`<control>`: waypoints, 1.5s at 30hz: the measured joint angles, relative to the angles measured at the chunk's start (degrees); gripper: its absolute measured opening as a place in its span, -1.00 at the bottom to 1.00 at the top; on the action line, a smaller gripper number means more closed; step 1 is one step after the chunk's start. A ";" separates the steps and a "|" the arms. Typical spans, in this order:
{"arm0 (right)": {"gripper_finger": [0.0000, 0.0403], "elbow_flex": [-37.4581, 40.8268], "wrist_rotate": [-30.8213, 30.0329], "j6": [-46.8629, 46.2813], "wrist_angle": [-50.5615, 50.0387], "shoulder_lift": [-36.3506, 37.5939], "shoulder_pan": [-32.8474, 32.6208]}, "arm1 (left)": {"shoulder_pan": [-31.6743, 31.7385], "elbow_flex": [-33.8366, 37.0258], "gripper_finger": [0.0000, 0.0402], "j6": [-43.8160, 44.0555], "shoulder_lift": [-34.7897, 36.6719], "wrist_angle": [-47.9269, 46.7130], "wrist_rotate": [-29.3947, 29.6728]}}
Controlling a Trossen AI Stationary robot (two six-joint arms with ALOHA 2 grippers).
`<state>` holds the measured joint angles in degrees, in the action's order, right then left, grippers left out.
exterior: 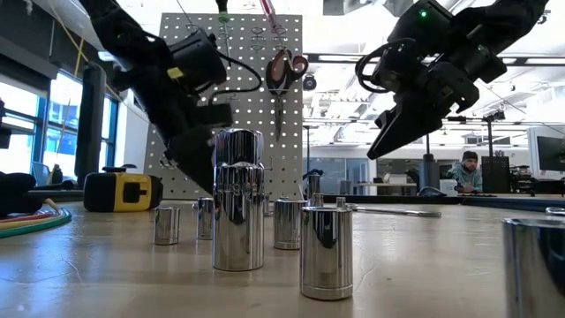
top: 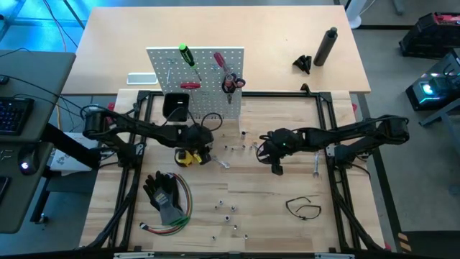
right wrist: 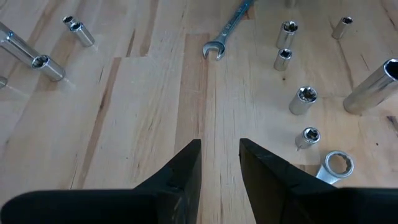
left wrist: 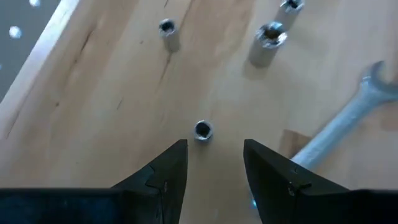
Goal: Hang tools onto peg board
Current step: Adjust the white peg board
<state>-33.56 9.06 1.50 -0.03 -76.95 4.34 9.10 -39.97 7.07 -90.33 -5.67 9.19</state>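
The white peg board (top: 205, 75) stands at the table's far side, a black bin (top: 176, 106) on its front. A green screwdriver (top: 187, 55), a red screwdriver (top: 219, 61) and red-handled scissors (top: 230, 83) hang on it. My left gripper (left wrist: 214, 146) hovers open near the board, its fingertips just short of a small upright socket (left wrist: 203, 129), with a silver wrench (left wrist: 345, 121) lying beside it. A yellow tape measure (top: 187, 156) sits by that arm. My right gripper (right wrist: 219, 144) is open over bare wood at mid-table, pointing toward another wrench (right wrist: 227, 31).
Several chrome sockets (exterior: 238, 199) stand scattered over the wooden table (top: 273, 216). Black gloves (top: 164, 193) and coloured wires (top: 172, 223) lie near left. A pair of black-framed glasses (top: 302, 208) lies near right, and a wrench (top: 316, 167) under the right arm. A black bottle (top: 325, 47) lies far right.
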 joint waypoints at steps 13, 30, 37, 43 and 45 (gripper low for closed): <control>-0.49 0.00 0.02 -0.44 0.19 0.00 0.00 | 0.40 0.00 -0.40 -0.79 -0.97 2.56 1.49; -0.49 -0.02 -9.74 4.34 10.38 0.00 5.85 | 0.24 0.00 -0.37 -1.22 -1.00 5.76 2.33; -0.49 -0.02 3.42 5.72 20.99 -0.31 22.03 | 0.24 0.00 -0.17 -1.23 -1.03 5.53 2.50; -0.41 -0.65 18.80 1.83 32.11 -7.18 33.46 | 0.26 0.00 -0.10 -2.64 -1.00 6.48 2.53; -0.33 -2.36 19.47 1.40 33.92 -11.26 34.82 | 0.30 0.00 -0.10 -2.84 -1.00 7.12 2.55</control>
<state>-35.92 28.53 2.90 33.89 -88.20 39.16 9.40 -39.97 4.23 -91.33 1.45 11.75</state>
